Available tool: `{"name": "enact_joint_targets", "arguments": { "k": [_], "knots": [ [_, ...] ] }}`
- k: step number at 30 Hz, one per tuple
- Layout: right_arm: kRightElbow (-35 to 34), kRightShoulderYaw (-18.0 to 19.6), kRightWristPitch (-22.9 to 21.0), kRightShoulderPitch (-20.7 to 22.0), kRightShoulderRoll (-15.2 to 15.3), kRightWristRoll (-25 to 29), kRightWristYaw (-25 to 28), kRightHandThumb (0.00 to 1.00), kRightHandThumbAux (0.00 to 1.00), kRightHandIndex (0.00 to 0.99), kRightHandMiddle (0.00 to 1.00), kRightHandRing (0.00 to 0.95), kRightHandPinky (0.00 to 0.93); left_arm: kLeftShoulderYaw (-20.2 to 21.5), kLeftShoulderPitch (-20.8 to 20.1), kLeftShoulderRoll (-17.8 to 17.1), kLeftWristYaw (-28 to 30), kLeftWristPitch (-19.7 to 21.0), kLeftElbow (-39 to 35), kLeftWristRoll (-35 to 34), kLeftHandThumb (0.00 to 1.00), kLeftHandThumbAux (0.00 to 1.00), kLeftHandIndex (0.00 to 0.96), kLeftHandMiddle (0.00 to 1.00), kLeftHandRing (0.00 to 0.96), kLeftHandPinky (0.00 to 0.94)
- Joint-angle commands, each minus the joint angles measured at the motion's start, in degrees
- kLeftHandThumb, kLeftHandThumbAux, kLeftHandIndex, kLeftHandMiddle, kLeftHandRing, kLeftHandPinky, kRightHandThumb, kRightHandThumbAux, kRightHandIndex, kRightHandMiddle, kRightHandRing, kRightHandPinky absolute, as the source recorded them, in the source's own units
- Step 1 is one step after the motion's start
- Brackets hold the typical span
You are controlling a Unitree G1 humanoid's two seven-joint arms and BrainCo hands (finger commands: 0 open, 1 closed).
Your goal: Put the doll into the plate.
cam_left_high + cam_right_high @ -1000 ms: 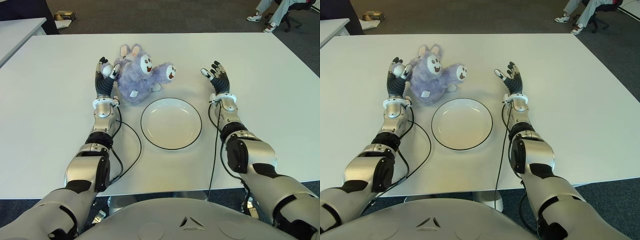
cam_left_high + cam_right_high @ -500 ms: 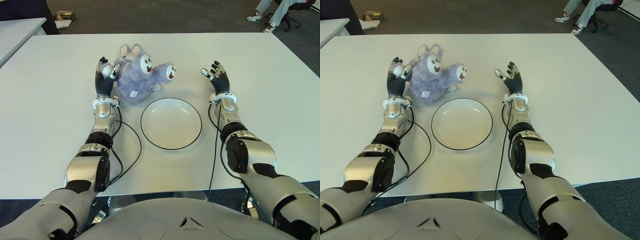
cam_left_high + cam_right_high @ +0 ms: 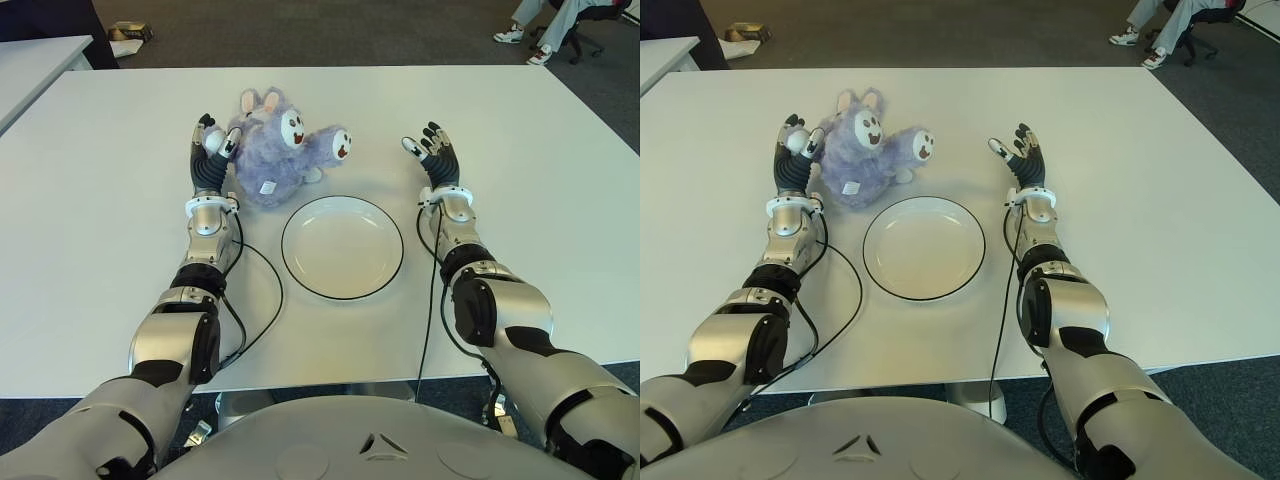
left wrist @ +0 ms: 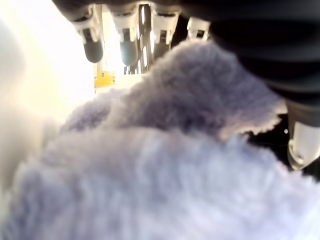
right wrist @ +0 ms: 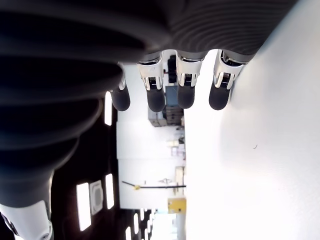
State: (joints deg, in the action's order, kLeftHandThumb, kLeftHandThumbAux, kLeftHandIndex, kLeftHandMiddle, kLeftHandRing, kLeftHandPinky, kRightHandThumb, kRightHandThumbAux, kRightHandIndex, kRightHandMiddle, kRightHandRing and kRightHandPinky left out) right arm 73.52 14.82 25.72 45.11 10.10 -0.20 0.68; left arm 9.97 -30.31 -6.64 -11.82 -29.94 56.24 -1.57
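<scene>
While the left hand (image 3: 208, 152) shows pressed against the side of the purple plush bunny doll (image 3: 275, 148), its fingers (image 4: 93, 42) are extended rather than wrapped around the toy, so it has no grasp on it; the wrist view is filled with purple fur right up against the palm. That doll lies on the white table (image 3: 120, 220), just to the right of the left hand, with two white round faces turned up and a small tag on its body. Nearer the robot than the doll, and between the two forearms, sits the white plate (image 3: 342, 247) with a dark rim, holding nothing; the doll's lower edge is near the plate's far rim. Just beyond the plate's right edge and farther back, the right hand (image 3: 432, 152) shows with fingers (image 5: 156, 95) straight and spread, gripping nothing.
</scene>
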Motion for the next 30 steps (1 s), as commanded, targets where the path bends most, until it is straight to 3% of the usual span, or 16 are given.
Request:
{"name": "enact_joint_targets", "arguments": {
  "k": [1,30],
  "knots": [
    [2.8,0.3,-2.6,-5.0,-1.4,0.4,0.2,0.057,0.678,0.023,0.033,0.03,0.045,-1.1,7.2,2.8,-0.5,0.6,3.5,1.2,0.0,0.487,0.0,0.09,0.079,0.046],
    [2.8,0.3,-2.7,-5.1,-1.2,0.3,0.2,0.057,0.664,0.021,0.031,0.026,0.037,-1.2,7.7,3.2,-0.8,0.9,2.0,1.3,0.0,0.479,0.0,0.104,0.092,0.064]
  ]
}}
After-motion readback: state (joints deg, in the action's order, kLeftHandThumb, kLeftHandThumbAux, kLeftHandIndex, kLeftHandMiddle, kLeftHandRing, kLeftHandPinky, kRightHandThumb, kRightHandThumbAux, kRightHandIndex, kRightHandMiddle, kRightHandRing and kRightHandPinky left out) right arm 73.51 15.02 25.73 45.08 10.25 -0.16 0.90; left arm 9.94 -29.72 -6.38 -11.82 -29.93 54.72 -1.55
